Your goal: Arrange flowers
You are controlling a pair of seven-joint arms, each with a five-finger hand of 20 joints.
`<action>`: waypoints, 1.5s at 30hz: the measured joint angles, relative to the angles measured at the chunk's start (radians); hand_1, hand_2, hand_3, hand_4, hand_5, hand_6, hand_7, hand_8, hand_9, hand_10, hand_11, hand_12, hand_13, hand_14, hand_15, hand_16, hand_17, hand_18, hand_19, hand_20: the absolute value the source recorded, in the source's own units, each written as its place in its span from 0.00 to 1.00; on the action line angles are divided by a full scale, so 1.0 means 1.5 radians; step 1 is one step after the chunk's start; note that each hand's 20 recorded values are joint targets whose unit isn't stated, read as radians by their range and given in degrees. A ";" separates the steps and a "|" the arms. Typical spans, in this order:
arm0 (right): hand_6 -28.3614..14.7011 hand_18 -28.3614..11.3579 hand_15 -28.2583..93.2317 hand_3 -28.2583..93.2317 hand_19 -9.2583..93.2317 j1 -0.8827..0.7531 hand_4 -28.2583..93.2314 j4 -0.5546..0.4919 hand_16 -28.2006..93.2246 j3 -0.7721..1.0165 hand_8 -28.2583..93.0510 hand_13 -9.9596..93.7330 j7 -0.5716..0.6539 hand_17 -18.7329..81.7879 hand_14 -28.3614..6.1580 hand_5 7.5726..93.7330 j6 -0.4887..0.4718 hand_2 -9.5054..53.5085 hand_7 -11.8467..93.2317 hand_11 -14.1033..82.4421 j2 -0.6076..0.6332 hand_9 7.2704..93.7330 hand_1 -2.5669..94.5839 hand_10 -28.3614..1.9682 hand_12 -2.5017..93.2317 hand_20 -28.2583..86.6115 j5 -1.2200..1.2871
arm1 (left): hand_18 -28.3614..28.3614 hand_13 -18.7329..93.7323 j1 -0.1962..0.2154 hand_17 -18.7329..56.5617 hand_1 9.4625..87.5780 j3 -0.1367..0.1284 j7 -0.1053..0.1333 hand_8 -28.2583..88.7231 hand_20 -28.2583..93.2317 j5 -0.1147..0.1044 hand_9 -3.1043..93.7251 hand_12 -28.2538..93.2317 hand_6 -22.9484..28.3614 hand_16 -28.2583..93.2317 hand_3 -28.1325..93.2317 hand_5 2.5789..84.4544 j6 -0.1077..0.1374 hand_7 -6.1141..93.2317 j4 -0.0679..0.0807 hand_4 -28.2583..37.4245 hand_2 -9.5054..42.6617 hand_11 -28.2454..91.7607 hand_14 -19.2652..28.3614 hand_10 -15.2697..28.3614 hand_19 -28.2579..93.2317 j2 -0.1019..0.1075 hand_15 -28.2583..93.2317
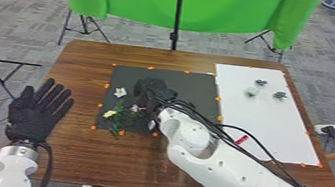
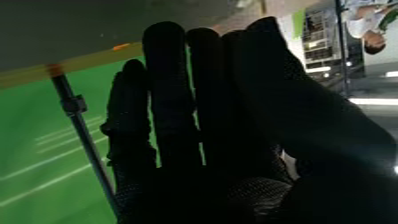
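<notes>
The right hand (image 1: 154, 88), in a black fabric glove, is over the dark rectangular mat (image 1: 198, 92), its white arm running in diagonally from the near right corner. In the right wrist view the right hand (image 2: 222, 170) is relaxed, its long fingers (image 2: 171, 100) straight and side by side, the thumb lying close along them; whether anything rests between thumb and fingers I cannot tell.

Just beside this hand, on its left, are the flowers: a white bloom (image 1: 120, 92), a pale yellow bloom (image 1: 110, 114) nearer the robot, and a small whitish bloom (image 1: 135, 108) close by the glove, with thin green stems and leaves (image 1: 117, 122) among them, all over the left part of the mat. Whether the stems touch the glove is unclear.

To the right of the mat, on a white rectangular sheet (image 1: 271, 120), is a small pale-green translucent container (image 1: 251, 92); what is in it is too small to tell. Near it are two small grey-green clumps, one farther back (image 1: 260, 82) and one to its right (image 1: 280, 95). All this is on the brown wooden tabletop (image 1: 81, 155).

The black-gloved left hand (image 1: 32, 117) is at the tabletop's left edge, uncurled, fingers slightly spread and pointing away from the robot.
</notes>
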 measured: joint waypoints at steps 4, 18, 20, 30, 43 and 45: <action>0.67 0.19 0.64 0.82 0.85 -0.005 0.00 -0.013 0.49 0.008 0.11 0.64 -0.002 0.45 0.50 0.66 -0.011 0.00 0.29 0.30 0.004 0.66 0.63 0.57 0.18 0.55 0.002 | 0.72 0.40 0.001 0.20 0.29 -0.001 0.000 0.18 0.34 0.002 0.40 0.32 0.62 0.19 0.85 0.49 0.000 0.11 0.000 0.03 0.34 0.37 0.70 0.68 0.45 -0.001 0.46; 0.61 0.17 0.58 0.88 0.82 -0.134 0.00 -0.157 0.35 0.224 0.12 0.57 0.068 0.41 0.42 0.59 -0.005 0.00 0.27 0.28 0.075 0.56 0.55 0.49 0.17 0.51 0.006 | 0.72 0.40 0.009 0.20 0.30 -0.006 0.000 0.18 0.35 0.010 0.39 0.32 0.62 0.19 0.85 0.48 -0.002 0.11 -0.001 0.05 0.30 0.37 0.70 0.68 0.45 -0.013 0.46; 0.61 0.17 0.56 0.88 0.82 -0.145 0.00 -0.146 0.35 0.264 0.12 0.56 0.088 0.41 0.42 0.57 0.010 0.00 0.27 0.27 0.100 0.54 0.55 0.50 0.17 0.51 0.000 | 0.72 0.40 0.014 0.20 0.30 -0.009 0.001 0.18 0.35 0.012 0.39 0.32 0.62 0.19 0.85 0.48 -0.002 0.11 -0.003 0.05 0.30 0.37 0.70 0.68 0.45 -0.016 0.46; 0.62 0.17 0.59 0.87 0.82 -0.164 0.00 0.011 0.37 0.380 0.12 0.57 0.155 0.41 0.45 0.53 -0.012 0.00 0.28 0.28 0.231 0.51 0.57 0.53 0.16 0.52 -0.024 | 0.72 0.40 0.032 0.20 0.23 -0.015 0.017 0.18 0.35 0.001 0.39 0.32 0.62 0.19 0.86 0.48 -0.001 0.11 -0.007 0.01 0.37 0.37 0.71 0.68 0.44 -0.018 0.46; 0.67 0.19 0.60 0.81 0.82 -0.164 0.00 0.030 0.39 0.372 0.12 0.63 0.155 0.41 0.51 0.59 -0.027 0.00 0.28 0.28 0.214 0.59 0.60 0.59 0.16 0.53 0.044 | 0.72 0.40 0.020 0.20 0.25 -0.004 0.017 0.18 0.35 -0.002 0.39 0.32 0.62 0.19 0.86 0.49 -0.001 0.11 -0.005 0.01 0.35 0.37 0.71 0.68 0.44 -0.016 0.46; 0.69 0.20 0.56 0.75 0.81 -0.159 0.00 0.034 0.46 0.363 0.14 0.67 0.155 0.42 0.54 0.68 -0.031 0.00 0.31 0.28 0.210 0.67 0.66 0.61 0.19 0.54 0.045 | 0.72 0.40 0.020 0.20 0.26 -0.004 0.015 0.18 0.35 -0.001 0.40 0.32 0.62 0.19 0.86 0.49 -0.001 0.11 -0.005 0.01 0.35 0.37 0.71 0.68 0.44 -0.016 0.46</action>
